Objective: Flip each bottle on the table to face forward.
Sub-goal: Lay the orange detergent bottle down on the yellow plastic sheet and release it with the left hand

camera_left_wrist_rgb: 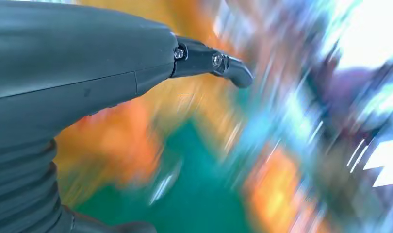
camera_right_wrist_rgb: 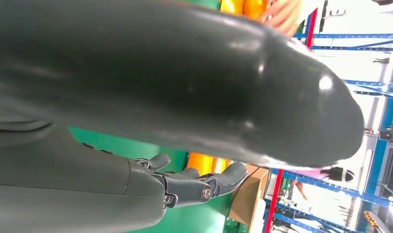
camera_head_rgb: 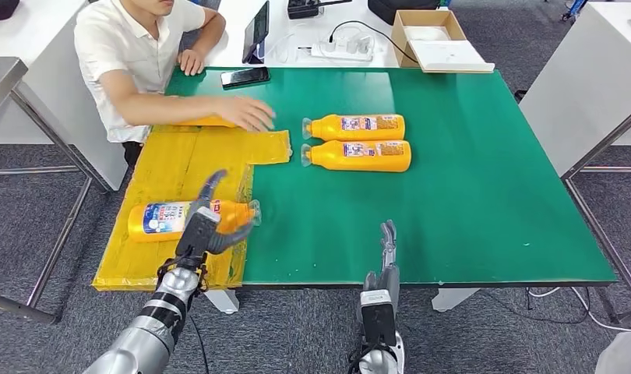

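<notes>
An orange bottle point(camera_head_rgb: 160, 219) with a blue and white label lies on its side on the yellow mat point(camera_head_rgb: 180, 164), cap toward the green table point(camera_head_rgb: 468, 179). My left hand point(camera_head_rgb: 206, 227) hovers over its neck end with fingers spread. The left wrist view is blurred by motion, and the left hand point(camera_left_wrist_rgb: 88, 73) there holds nothing. Two more orange bottles point(camera_head_rgb: 355, 127) point(camera_head_rgb: 359, 156) lie side by side mid-table, labels up. My right hand point(camera_head_rgb: 386, 253) is held above the table's front edge, fingers straight and empty. In the right wrist view its fingers point(camera_right_wrist_rgb: 194, 184) are extended.
A seated person reaches a hand point(camera_head_rgb: 248, 114) across the mat onto another orange bottle point(camera_head_rgb: 203, 121). A phone point(camera_head_rgb: 244, 76), a tablet point(camera_head_rgb: 256, 31), a power strip point(camera_head_rgb: 343, 48) and a cardboard box point(camera_head_rgb: 437, 39) sit at the far side.
</notes>
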Controlling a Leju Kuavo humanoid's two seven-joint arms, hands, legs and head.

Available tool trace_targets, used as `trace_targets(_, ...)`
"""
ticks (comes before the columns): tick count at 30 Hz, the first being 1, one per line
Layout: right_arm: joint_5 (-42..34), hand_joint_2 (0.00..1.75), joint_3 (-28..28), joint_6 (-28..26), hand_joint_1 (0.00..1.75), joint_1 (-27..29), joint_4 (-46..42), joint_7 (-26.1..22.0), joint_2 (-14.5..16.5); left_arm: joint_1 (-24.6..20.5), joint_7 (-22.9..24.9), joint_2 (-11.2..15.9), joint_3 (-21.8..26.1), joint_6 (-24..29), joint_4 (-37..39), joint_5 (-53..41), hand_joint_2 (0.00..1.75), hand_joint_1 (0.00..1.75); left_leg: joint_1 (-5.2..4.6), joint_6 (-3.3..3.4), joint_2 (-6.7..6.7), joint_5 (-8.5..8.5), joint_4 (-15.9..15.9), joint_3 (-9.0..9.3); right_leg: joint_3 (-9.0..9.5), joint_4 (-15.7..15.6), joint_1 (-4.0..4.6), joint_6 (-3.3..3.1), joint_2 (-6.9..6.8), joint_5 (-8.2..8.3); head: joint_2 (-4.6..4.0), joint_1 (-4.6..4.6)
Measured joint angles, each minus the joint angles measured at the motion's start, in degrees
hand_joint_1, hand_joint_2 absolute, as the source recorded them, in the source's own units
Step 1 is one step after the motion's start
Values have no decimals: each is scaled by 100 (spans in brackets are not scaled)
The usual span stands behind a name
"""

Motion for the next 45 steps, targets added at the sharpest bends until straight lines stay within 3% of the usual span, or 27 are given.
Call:
trace_targets(1,24,0,15,-57,0,3,4,0,-2,114,-111,-16,-123,504,-295,302,175,0,0,0,-1,0,0,-2,-1,0,0,0,0,0,0,0)
trace_targets(5,178,175,172,-397,0,-28,18,1,-59,576,-149,-11,-937,1814,-1753,889,175,0,-1,1,-15,-1,0,-14,-6,-2,-1,0,-3,-3,-1,0)
trace_targets(9,1246,175,366,-395,0,-317,255,216,-390,998,-149,-86,-1701,1997,-3054,1015,175,0,-7,6,-5,-7,0,-14,-6,-10,-6,4,-1,0,0,-2)
trace_targets(12,2582,175,422,-380,0,-732,733,723,-935,1338,-149,-99,-2305,2017,-3720,1236,175,0,-16,18,-9,-8,1,-13,-1,-14,-14,9,-3,2,-1,-1)
trace_targets(15,3440,175,311,-491,0,-1285,1346,1149,-1535,1756,-149,-109,-2732,2017,-4167,1052,175,0,-27,26,-10,-7,3,-14,1,-14,-25,17,-3,7,-1,-2)
trace_targets(18,3883,175,158,-575,0,-1802,1926,1389,-1993,2012,-149,-118,-2913,2017,-4391,970,175,0,-32,29,-8,-7,4,-11,1,-15,-29,20,-2,9,0,0)
trace_targets(21,3961,175,87,-597,0,-2087,2277,1439,-2223,2137,-149,-117,-3016,2017,-4512,969,175,0,-29,28,-8,-7,4,-11,0,-14,-26,20,-2,9,0,-2)
trace_targets(30,4752,175,85,-418,0,-2877,3326,2098,-2399,2213,-149,-117,-3081,2017,-4648,860,175,0,-18,27,-6,-6,4,-14,-4,-11,-17,19,-1,9,1,-3)
trace_targets(35,4892,175,88,198,0,-3195,3904,2439,-2314,2227,-149,-117,-3081,2017,-4679,955,175,0,-19,28,-6,-5,4,-14,-1,-11,-19,19,-1,9,0,-2)
trace_targets(40,5024,175,127,1258,0,-3531,4314,2909,-2067,2155,-149,-117,-3136,2017,-4645,1203,175,0,-18,26,14,-9,4,0,1,-13,-16,18,11,8,-1,-2)
trace_targets(41,5097,175,158,1508,10,-3631,4380,3088,-2033,2140,-149,-117,-3153,2017,-4635,1241,175,0,-18,26,22,-11,4,9,4,-13,-16,17,18,8,0,-1)
trace_targets(44,5322,175,306,2330,139,-3893,4570,3635,-1968,2098,-149,-117,-3199,2017,-4596,1353,175,0,-17,25,49,-23,3,42,26,-16,-14,16,38,6,0,-3)
trace_targets(45,5373,175,354,2544,173,-3956,4614,3735,-1961,2080,-148,-116,-3218,2017,-4583,1378,175,0,-17,26,53,-25,3,52,33,-16,-14,15,39,6,0,-3)
